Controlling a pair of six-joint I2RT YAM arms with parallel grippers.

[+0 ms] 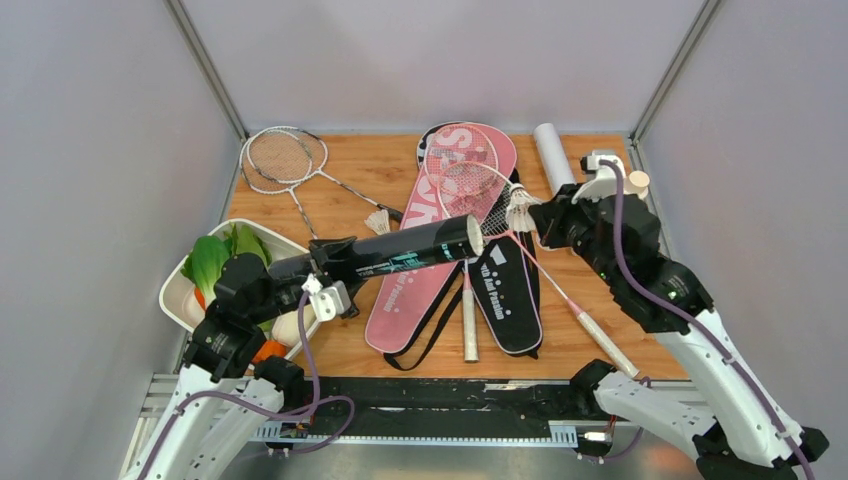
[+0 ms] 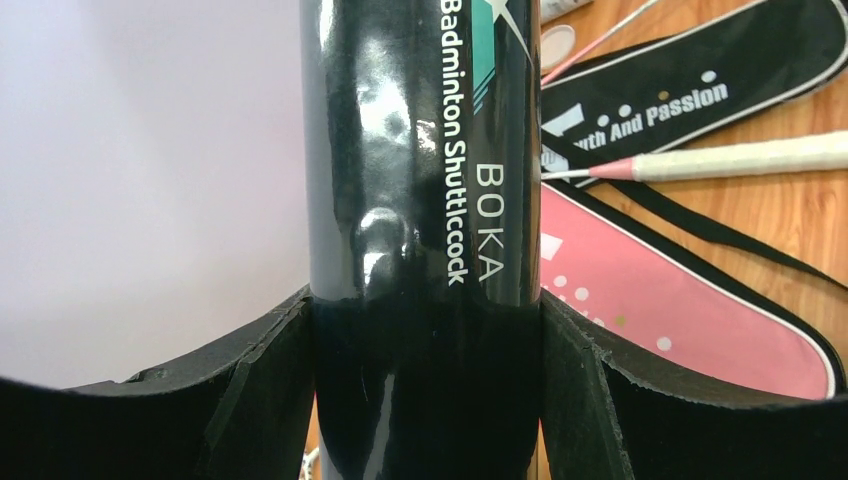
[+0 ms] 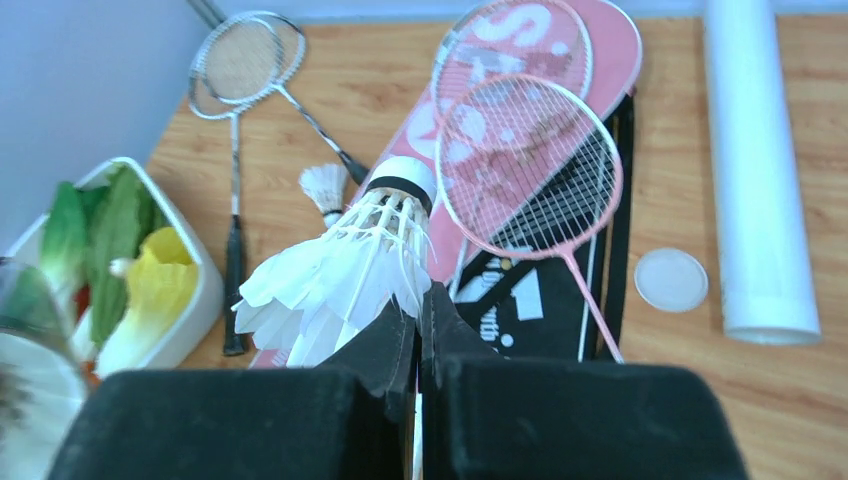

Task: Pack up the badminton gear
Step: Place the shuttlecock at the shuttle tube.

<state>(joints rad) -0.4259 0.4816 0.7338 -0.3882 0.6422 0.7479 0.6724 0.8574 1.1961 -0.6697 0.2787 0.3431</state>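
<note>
My left gripper (image 1: 325,265) (image 2: 425,400) is shut on a black shuttlecock tube (image 1: 400,250) (image 2: 420,150), which hangs level above the table with its open end (image 1: 470,236) toward the right. My right gripper (image 1: 538,222) (image 3: 420,315) is shut on the feathers of a white shuttlecock (image 1: 520,208) (image 3: 340,260), just right of the tube's mouth. Another shuttlecock (image 1: 378,220) (image 3: 325,185) lies on the table. Pink rackets (image 1: 465,175) (image 3: 530,170) rest on a pink bag (image 1: 400,300) (image 2: 680,300) and a black bag (image 1: 505,290). Silver rackets (image 1: 285,160) lie at the back left.
A white tube (image 1: 553,152) (image 3: 755,170) lies at the back right, its round lid (image 3: 671,280) beside it. A white tray (image 1: 172,300) of vegetables stands at the left edge. A small bottle with a tan cap (image 1: 637,182) stands by the right wall.
</note>
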